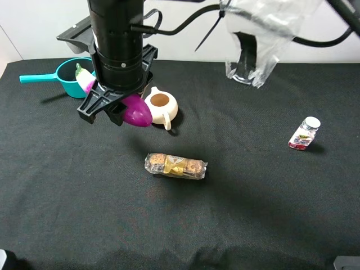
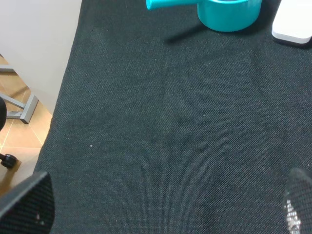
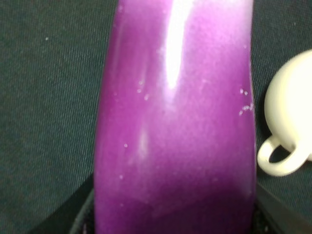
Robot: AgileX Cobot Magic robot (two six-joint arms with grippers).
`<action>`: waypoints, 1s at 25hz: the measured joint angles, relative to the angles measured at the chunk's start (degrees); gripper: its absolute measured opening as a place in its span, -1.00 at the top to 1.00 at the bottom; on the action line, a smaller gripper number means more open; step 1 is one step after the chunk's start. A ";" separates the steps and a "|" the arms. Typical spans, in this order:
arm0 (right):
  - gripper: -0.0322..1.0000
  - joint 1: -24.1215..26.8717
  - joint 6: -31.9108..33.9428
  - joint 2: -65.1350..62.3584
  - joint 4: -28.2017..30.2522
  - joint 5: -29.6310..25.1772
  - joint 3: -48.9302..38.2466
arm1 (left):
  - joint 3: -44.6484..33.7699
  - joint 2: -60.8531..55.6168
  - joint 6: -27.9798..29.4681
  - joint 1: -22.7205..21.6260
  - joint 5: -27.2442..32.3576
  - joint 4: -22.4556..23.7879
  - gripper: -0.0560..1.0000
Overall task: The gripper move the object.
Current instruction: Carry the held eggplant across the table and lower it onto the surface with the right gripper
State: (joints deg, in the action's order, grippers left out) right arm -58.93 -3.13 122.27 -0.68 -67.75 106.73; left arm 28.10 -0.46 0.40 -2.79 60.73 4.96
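Note:
The object, a glossy magenta-purple eggplant (image 1: 138,111), is held slanted above the black cloth, its white neck and green tip (image 1: 84,77) pointing into the teal cup. My right gripper (image 1: 119,110), a black claw on a thick black arm, has reached across to the left and is shut on the eggplant's body. In the right wrist view the eggplant (image 3: 175,122) fills the picture, with dark claw parts at both sides of its lower end. My left gripper (image 2: 161,214) shows only two fingertips (image 2: 27,204) set far apart over bare cloth, open and holding nothing.
A cream cup (image 1: 162,106) with a brown filling stands right beside the eggplant. A teal scoop cup (image 1: 68,75) sits behind it. A clear-wrapped snack roll (image 1: 175,166) lies mid-table, and a small white-capped bottle (image 1: 304,134) stands at the right. Clear plastic (image 1: 264,34) hangs at the top right.

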 joint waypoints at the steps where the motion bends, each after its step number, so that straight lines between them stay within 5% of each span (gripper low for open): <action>1: 0.19 0.00 -0.21 0.31 0.08 0.60 0.00 | 0.00 0.00 0.00 0.00 0.00 0.00 -0.98; 25: 0.19 2.56 -3.30 11.07 -3.11 5.56 2.34 | 0.00 0.00 0.00 0.00 0.00 0.00 -0.98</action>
State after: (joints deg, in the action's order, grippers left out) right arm -56.36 -6.44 133.35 -3.79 -62.18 109.07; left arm 28.10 -0.46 0.40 -2.79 60.73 4.96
